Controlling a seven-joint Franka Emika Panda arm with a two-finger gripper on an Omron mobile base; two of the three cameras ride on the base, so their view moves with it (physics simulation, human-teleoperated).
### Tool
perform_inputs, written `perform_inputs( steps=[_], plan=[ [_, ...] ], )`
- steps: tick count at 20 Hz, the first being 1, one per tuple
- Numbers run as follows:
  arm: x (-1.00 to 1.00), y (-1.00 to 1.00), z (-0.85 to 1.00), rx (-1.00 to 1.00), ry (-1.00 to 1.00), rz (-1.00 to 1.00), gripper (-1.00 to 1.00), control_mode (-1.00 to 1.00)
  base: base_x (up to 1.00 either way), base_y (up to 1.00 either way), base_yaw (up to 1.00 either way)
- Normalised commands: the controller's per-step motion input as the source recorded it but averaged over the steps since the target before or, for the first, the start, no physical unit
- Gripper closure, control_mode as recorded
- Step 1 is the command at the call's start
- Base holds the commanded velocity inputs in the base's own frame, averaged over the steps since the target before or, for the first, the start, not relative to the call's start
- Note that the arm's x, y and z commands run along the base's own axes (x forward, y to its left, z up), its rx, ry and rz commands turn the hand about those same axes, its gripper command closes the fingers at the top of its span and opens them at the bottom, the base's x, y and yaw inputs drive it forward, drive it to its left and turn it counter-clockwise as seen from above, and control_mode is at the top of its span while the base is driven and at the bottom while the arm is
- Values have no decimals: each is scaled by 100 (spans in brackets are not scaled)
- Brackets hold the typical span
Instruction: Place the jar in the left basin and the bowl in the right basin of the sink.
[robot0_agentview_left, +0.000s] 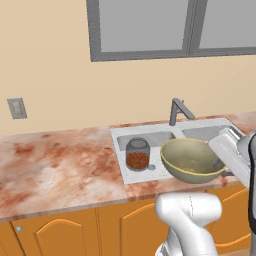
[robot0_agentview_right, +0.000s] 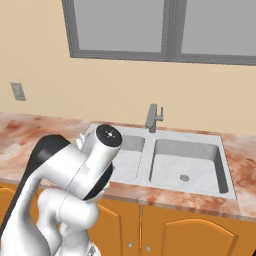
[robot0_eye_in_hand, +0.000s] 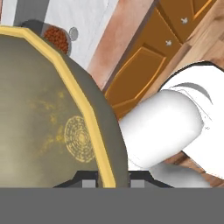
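Observation:
The jar (robot0_agentview_left: 137, 155), clear glass with reddish-brown granules, stands in the left basin (robot0_agentview_left: 150, 137) of the sink (robot0_agentview_left: 119, 150). In the hand view the jar (robot0_eye_in_hand: 56, 37) shows past the bowl's edge, beside a small drain (robot0_eye_in_hand: 73, 33). The olive-tan bowl (robot0_agentview_left: 192, 160) with its pale yellow rim hangs tilted above the sink's front edge, near the divider. My gripper (robot0_agentview_left: 220, 167) is shut on the bowl's right rim. Up close, the rim of the bowl (robot0_eye_in_hand: 52, 131) runs down between my gripper's (robot0_eye_in_hand: 113, 183) fingertips. The right basin (robot0_agentview_right: 187, 162) lies bare with its drain (robot0_agentview_right: 184, 177).
A grey faucet (robot0_agentview_left: 178, 111) rises behind the sink's divider. Marbled reddish counter (robot0_agentview_left: 60, 165) stretches left of the sink, with orange cabinet doors (robot0_agentview_left: 125, 227) below. A wall outlet (robot0_agentview_left: 17, 108) and a window (robot0_agentview_left: 170, 25) are on the back wall. My own arm (robot0_agentview_right: 75, 175) hides the left basin's left side in the right base view.

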Motion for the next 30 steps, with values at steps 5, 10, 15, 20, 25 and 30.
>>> perform_inputs(
  steps=[5, 10, 15, 20, 25, 30],
  plan=[
    [-2, -55, 0, 0, 0, 0, 100, -100, 0, 0, 0],
    [0, -55, 0, 0, 4, 0, 100, -100, 0, 0, 0],
    [0, -52, 0, 0, 13, 0, 100, -100, 0, 0, 0],
    [9, -48, -2, 0, 13, 0, 100, -100, 0, 0, 0],
    [15, -48, -4, -1, 8, -1, 100, -100, 0, 0, 0],
    [16, -47, -6, -1, 2, -1, 100, -100, 0, 0, 0]
  ],
)
